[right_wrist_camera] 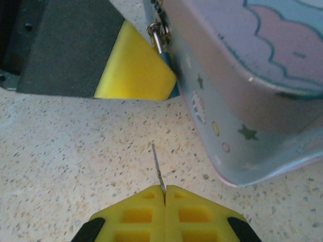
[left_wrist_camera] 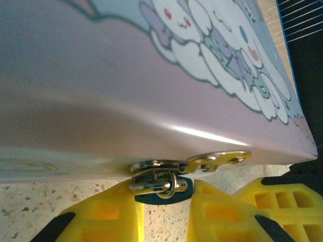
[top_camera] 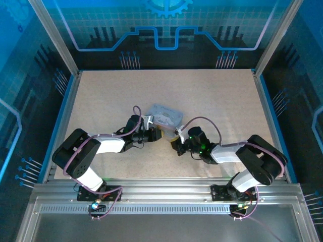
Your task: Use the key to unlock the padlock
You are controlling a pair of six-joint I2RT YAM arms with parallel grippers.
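The padlock [left_wrist_camera: 162, 190], a tiny one with a teal-dark body and a thin silver shackle, hangs from the hasp [left_wrist_camera: 217, 161] of the lavender cartoon tin [left_wrist_camera: 126, 91]. My left gripper [left_wrist_camera: 164, 206] is shut on the padlock body, with one yellow finger on each side. In the right wrist view the padlock [right_wrist_camera: 160, 40] shows beside that finger, against the tin [right_wrist_camera: 242, 75]. My right gripper [right_wrist_camera: 165, 195] is shut on the key [right_wrist_camera: 157, 166]. The key's thin blade sticks forward over the table, short of the padlock. From above, the left gripper [top_camera: 159, 134] and right gripper [top_camera: 176, 137] meet at the tin's [top_camera: 164, 116] near edge.
The tin lies flat on the speckled table [top_camera: 212, 96], which is bare around both arms. Blue rails and aluminium posts [top_camera: 65, 101] fence the table sides. The right gripper's yellow fingertips [left_wrist_camera: 282, 201] show just right of the left gripper's fingers.
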